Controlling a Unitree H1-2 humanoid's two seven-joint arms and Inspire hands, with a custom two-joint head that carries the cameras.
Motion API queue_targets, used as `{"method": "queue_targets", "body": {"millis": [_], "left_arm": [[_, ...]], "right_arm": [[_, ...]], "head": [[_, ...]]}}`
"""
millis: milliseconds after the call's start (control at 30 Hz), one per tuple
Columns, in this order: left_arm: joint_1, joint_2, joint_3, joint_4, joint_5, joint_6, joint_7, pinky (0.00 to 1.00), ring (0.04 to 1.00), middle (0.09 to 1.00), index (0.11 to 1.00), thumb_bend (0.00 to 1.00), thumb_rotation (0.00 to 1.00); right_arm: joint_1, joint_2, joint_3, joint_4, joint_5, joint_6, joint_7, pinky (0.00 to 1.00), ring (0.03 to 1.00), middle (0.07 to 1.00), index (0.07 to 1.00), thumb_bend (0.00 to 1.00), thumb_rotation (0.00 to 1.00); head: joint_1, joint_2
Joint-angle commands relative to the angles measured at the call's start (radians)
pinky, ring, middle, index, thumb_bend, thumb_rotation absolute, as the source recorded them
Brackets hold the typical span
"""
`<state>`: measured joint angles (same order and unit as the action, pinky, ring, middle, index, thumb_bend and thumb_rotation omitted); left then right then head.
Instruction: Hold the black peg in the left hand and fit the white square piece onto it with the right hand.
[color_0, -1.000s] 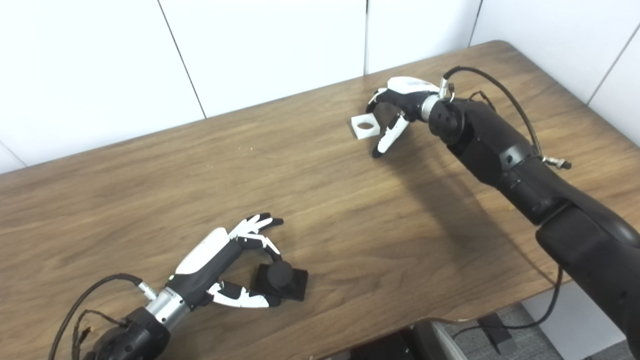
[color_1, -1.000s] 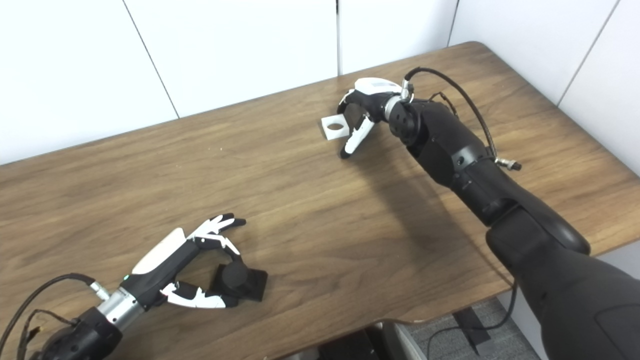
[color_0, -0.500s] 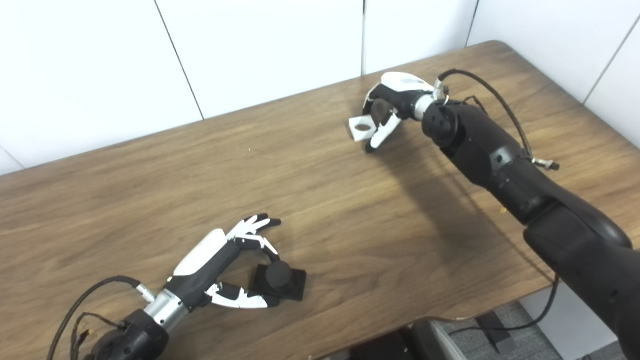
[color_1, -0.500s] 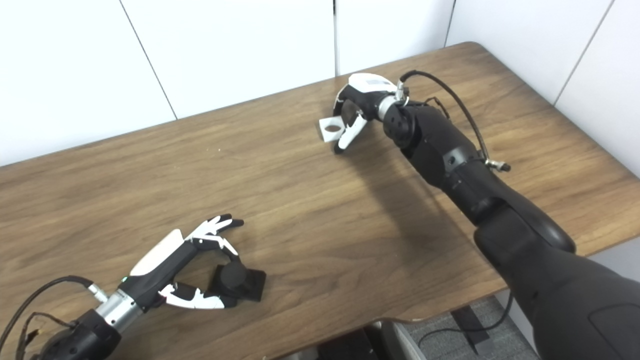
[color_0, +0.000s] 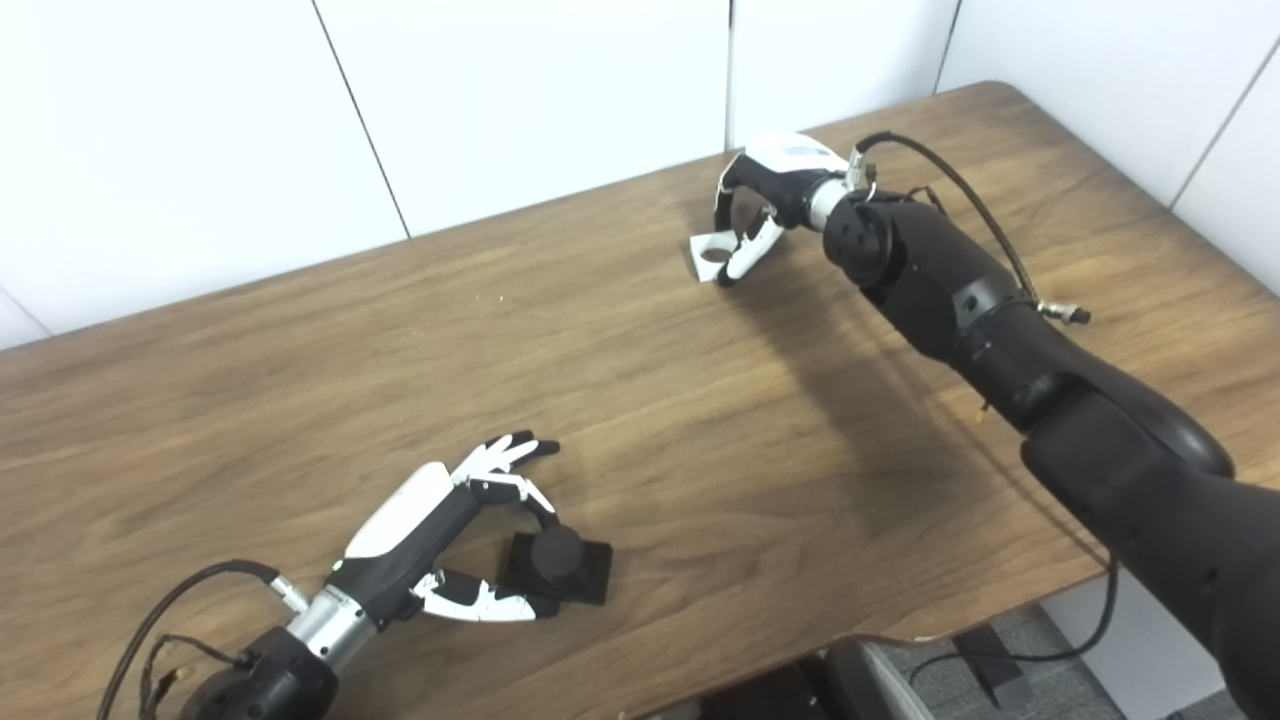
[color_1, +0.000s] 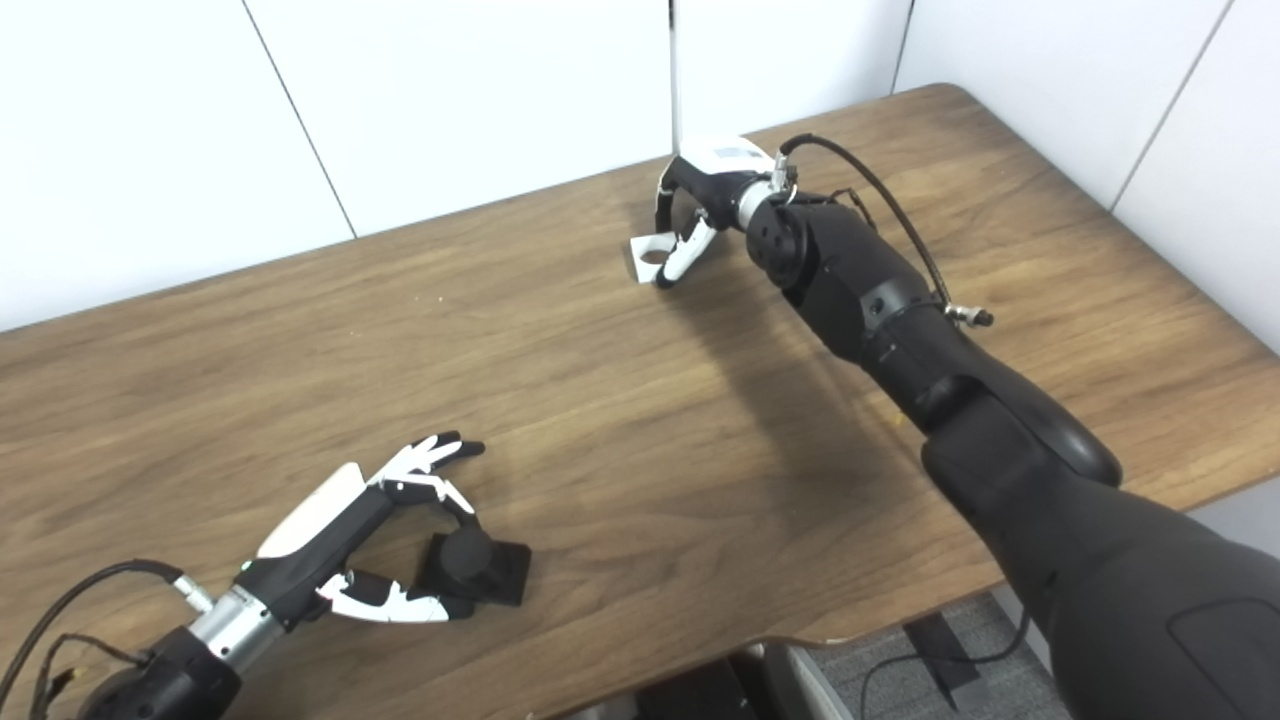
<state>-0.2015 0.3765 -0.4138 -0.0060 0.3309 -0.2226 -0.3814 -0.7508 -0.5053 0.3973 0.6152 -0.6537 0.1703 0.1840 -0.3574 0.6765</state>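
Right hand grips white square piece.

left hand: fingers spread, low | right hand: curled, arm extended

The black peg is a short round post standing upright on a flat, square black base that lies flat on the tabletop, near its front edge and toward its left side. The post is matte black with a rounded top. The white square piece is a small block with a round hole through its middle; wood colour shows through the hole. It sits far across the tabletop from the black peg, close to the back edge, lying flat, so its holed face turns upward
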Motion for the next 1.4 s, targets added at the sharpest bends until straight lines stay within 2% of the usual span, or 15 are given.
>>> {"method": "queue_targets", "body": {"millis": [0, 267, 500, 867, 967, 1000, 1067, 1100, 1133, 1167, 1233, 1267, 1367], "left_arm": [[0.030, 0.041, -0.009, 0.007, 0.041, 0.029, -0.037, 1.00, 1.000, 0.942, 0.489, 0.52, 0.06], [0.026, 0.041, -0.009, 0.014, 0.038, 0.033, -0.042, 1.00, 1.000, 0.943, 0.489, 0.52, 0.06], [0.021, 0.044, -0.009, 0.016, 0.033, 0.033, -0.049, 1.00, 1.000, 0.945, 0.489, 0.52, 0.06], [0.020, 0.054, -0.005, 0.029, 0.024, 0.022, -0.052, 1.00, 1.000, 0.947, 0.488, 0.52, 0.06], [0.015, 0.049, -0.005, 0.035, 0.017, 0.017, -0.052, 1.00, 1.000, 0.945, 0.488, 0.52, 0.06], [0.011, 0.046, -0.007, 0.038, 0.017, 0.018, -0.053, 1.00, 1.000, 0.946, 0.488, 0.52, 0.06], [0.008, 0.043, -0.008, 0.041, 0.019, 0.019, -0.053, 1.00, 1.000, 0.947, 0.488, 0.52, 0.06], [0.004, 0.036, -0.012, 0.049, 0.024, 0.016, -0.048, 1.00, 1.000, 0.948, 0.488, 0.52, 0.06], [0.000, 0.030, -0.016, 0.054, 0.032, 0.017, -0.046, 1.00, 1.000, 0.951, 0.488, 0.52, 0.06], [-0.003, 0.026, -0.020, 0.058, 0.038, 0.018, -0.044, 1.00, 1.000, 0.954, 0.488, 0.52, 0.06], [-0.008, 0.020, -0.029, 0.055, 0.060, 0.038, -0.043, 1.00, 1.000, 0.959, 0.488, 0.52, 0.07], [-0.009, 0.018, -0.032, 0.053, 0.066, 0.047, -0.044, 1.00, 1.000, 0.962, 0.489, 0.52, 0.07], [-0.014, 0.011, -0.040, 0.058, 0.083, 0.058, -0.040, 1.00, 1.000, 0.968, 0.489, 0.52, 0.07]], "right_arm": [[0.001, 0.011, 0.020, 0.033, -0.020, -0.009, -0.004, 0.85, 0.869, 0.826, 0.492, 0.51, 0.15], [0.011, 0.005, 0.023, 0.029, -0.022, -0.038, -0.028, 0.84, 0.857, 0.803, 0.486, 0.51, 0.14], [0.033, -0.008, 0.003, -0.025, -0.011, -0.055, -0.043, 0.86, 0.859, 0.800, 0.483, 0.51, 0.14], [0.088, -0.008, -0.063, -0.208, 0.041, -0.055, -0.016, 0.87, 0.863, 0.794, 0.484, 0.51, 0.14], [0.099, -0.011, -0.070, -0.261, 0.046, -0.059, -0.003, 0.87, 0.864, 0.797, 0.484, 0.51, 0.14], [0.102, -0.013, -0.075, -0.278, 0.049, -0.060, 0.002, 0.87, 0.861, 0.797, 0.484, 0.51, 0.14], [0.106, -0.014, -0.081, -0.292, 0.050, -0.060, 0.010, 0.87, 0.861, 0.798, 0.484, 0.51, 0.14], [0.109, -0.018, -0.086, -0.307, 0.055, -0.068, 0.014, 0.87, 0.860, 0.798, 0.484, 0.51, 0.14], [0.112, -0.023, -0.088, -0.320, 0.058, -0.077, 0.019, 0.86, 0.857, 0.798, 0.484, 0.51, 0.14], [0.113, -0.027, -0.090, -0.329, 0.060, -0.083, 0.022, 0.86, 0.855, 0.799, 0.484, 0.51, 0.14], [0.117, -0.033, -0.095, -0.349, 0.066, -0.095, 0.031, 0.86, 0.853, 0.799, 0.484, 0.51, 0.14], [0.119, -0.034, -0.098, -0.354, 0.069, -0.101, 0.034, 0.86, 0.850, 0.797, 0.484, 0.51, 0.13], [0.125, -0.038, -0.105, -0.378, 0.073, -0.108, 0.044, 0.85, 0.843, 0.797, 0.485, 0.52, 0.13]], "head": [[0.000, 0.001], [-0.001, 0.004], [0.005, 0.010], [0.062, 0.030], [0.139, 0.052], [0.191, 0.071], [0.191, 0.071], [0.279, 0.088], [0.312, 0.093], [0.312, 0.093], [0.378, 0.099], [0.378, 0.099], [0.440, 0.100]]}}
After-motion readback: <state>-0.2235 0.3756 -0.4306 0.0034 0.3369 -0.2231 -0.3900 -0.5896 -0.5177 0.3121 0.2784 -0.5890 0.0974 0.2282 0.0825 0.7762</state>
